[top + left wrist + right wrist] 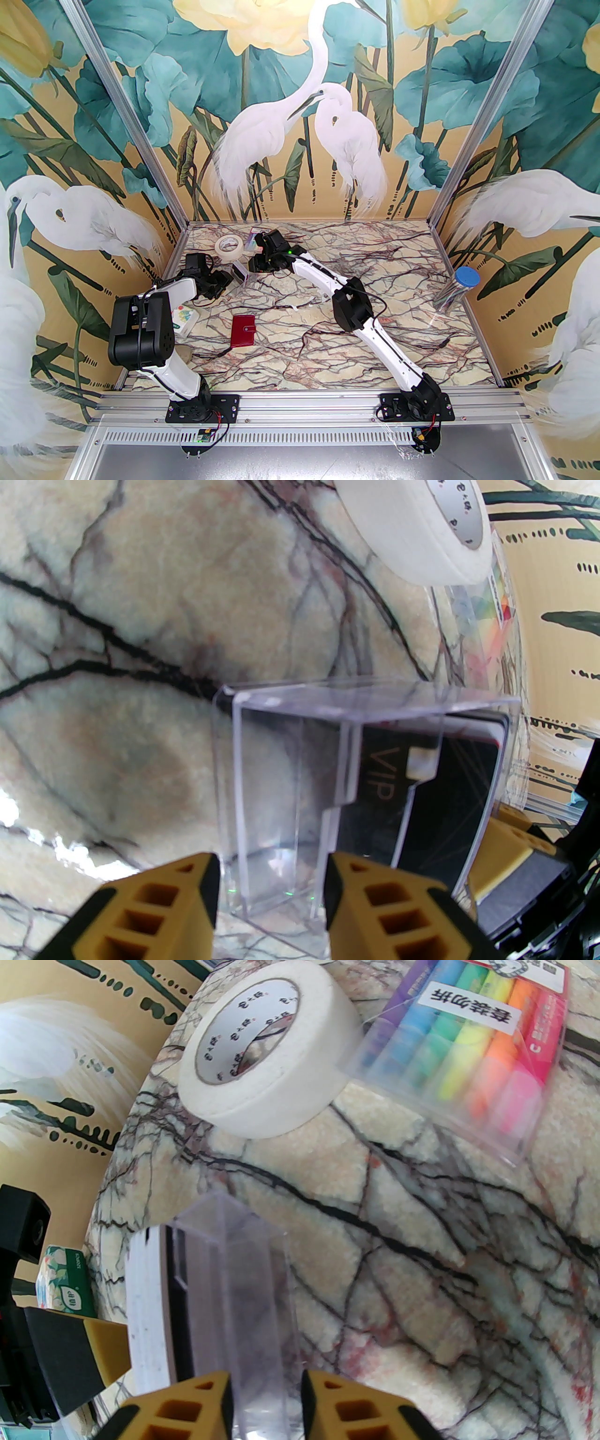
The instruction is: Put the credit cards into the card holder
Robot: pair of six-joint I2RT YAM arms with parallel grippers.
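Note:
A small clear case (240, 273) stands at the back left of the table, between both grippers. The credit cards are inside it on edge: a black one marked VIP (459, 780), and a white-edged stack (147, 1307). My left gripper (220, 283) reaches in from the left. Its jaws (272, 873) press on both sides of the case's clear half (281, 761). My right gripper (257, 263) comes from the right, its jaws (266, 1382) apart on either side of the case's clear part. The card holder (243, 330), a dark red wallet, lies closed nearer the arms with nothing touching it.
A white tape roll (229, 245) and a rainbow marker packet (464, 1053) lie just behind the case. A green-printed tissue pack (184, 319) sits beside the left arm. A clear jar with a blue lid (457, 288) stands at the right edge.

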